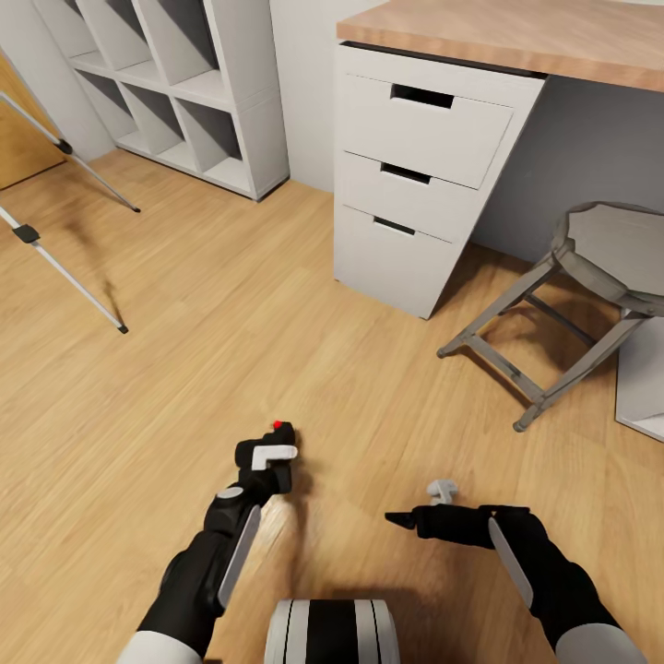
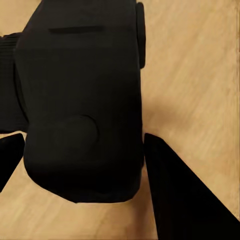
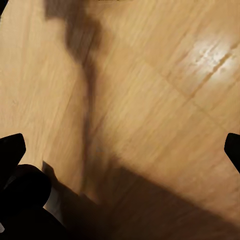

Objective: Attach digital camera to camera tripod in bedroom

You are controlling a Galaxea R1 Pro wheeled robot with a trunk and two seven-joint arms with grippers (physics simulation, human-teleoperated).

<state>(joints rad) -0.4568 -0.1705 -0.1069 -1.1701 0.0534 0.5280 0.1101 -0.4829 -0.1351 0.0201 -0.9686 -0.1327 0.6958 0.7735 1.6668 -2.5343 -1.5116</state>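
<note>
I see light wood plank floor (image 1: 184,387) carrying everything. Standing on it: white drawer unit (image 1: 420,184), grey folding chair (image 1: 572,304), white cube shelves (image 1: 184,83), camera tripod (image 1: 65,212) feet. Arm shadows across planks.

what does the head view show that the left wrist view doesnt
Head view alone: the camera tripod legs at far left, white cube shelves, the desk drawers, a folding chair, the right gripper with empty open fingers, and the red dot on the digital camera.

Left wrist view alone: the camera's black body up close between the fingers.

Both: the camera held in the left gripper, over the wood floor.
</note>
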